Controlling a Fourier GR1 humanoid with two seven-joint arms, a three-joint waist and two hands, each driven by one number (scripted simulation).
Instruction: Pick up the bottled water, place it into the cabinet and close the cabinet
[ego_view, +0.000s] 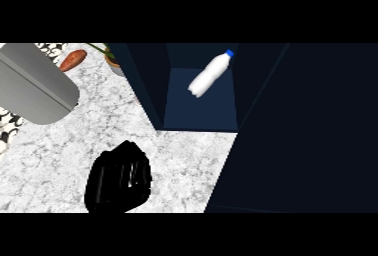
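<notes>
Already stowed: bottle (212, 74) lying inside open cabinet (199, 107); my left hand (118, 179) rests on counter (81, 132), fingers relaxed, holding nothing.

One black robot hand (118, 179) shows at lower left, fingers pointing up, uncurled.

You've got a white marble-look tabletop (88, 135) here, grey veining all over, smooth with a soft polish rather than a mirror shine. The cabinet (295, 125) is dark navy, flat and matt, no grain showing on its panels. The bottled water (209, 75) looks like pale, cloudy plastic with a blue plastic cap. Your left hand (118, 179) is solid black with a slight gloss along the fingers. That rounded grey thing (33, 82) at the upper left reads as brushed metal, smooth and dull.
</notes>
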